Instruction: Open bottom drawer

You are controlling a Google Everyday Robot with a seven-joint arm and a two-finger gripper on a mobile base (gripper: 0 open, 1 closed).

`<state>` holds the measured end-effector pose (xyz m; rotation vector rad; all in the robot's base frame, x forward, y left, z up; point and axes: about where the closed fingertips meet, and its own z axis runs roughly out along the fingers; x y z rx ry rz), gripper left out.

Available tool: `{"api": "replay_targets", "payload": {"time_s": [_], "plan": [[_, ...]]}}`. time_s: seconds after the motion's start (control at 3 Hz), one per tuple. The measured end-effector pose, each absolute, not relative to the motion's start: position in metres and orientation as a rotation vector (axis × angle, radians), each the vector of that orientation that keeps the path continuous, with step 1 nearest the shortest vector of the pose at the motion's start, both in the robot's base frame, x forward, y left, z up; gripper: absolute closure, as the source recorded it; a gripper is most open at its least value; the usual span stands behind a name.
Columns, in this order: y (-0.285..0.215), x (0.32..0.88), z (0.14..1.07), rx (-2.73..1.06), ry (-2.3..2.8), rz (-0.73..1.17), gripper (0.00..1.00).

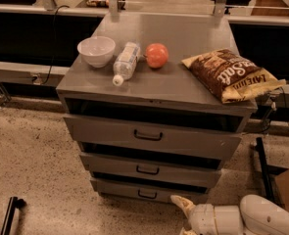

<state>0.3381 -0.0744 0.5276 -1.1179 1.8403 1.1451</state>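
While my gripper point(179, 218) hangs low at the bottom edge of the view, just right of the cabinet's foot, its cream fingers point(181, 204) stand apart with nothing between them. I judge it is held this low and released so that it can close on the small black loop handle point(147, 195) of the bottom drawer point(119, 188). That drawer is the lowest of three grey fronts, near the gripper but not touched by it, and it sits almost flush, so the pull is not yet made. The white arm point(254, 219) enters from the lower right, lying close to the floor, which leaves the drawer's path outward mostly free. Above it sit the middle drawer point(183, 173), of like look, and the taller top drawer point(105, 131) with its wider handle; a dark gap shows over each front. On the cabinet top point(183, 28) rest a white bowl point(96, 50), a clear bottle point(125, 62) lying on its side just beside it, a red-orange round fruit point(156, 55), and a snack bag point(229, 75) overhanging the right front corner. None of these need shift for a low pull. Speckled beige flooring point(31, 170) surrounds the cabinet; dark shelving runs behind.
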Motion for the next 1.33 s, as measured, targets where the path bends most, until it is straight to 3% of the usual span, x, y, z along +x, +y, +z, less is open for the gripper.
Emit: {"api": "replay_targets", "payload": {"time_s": [0.67, 1.33], "plan": [[-0.107, 0.369, 0.487, -1.041, 1.648, 0.816, 0.00], [-0.100, 0.369, 0.434, -1.148, 1.646, 0.824, 0.00]]}}
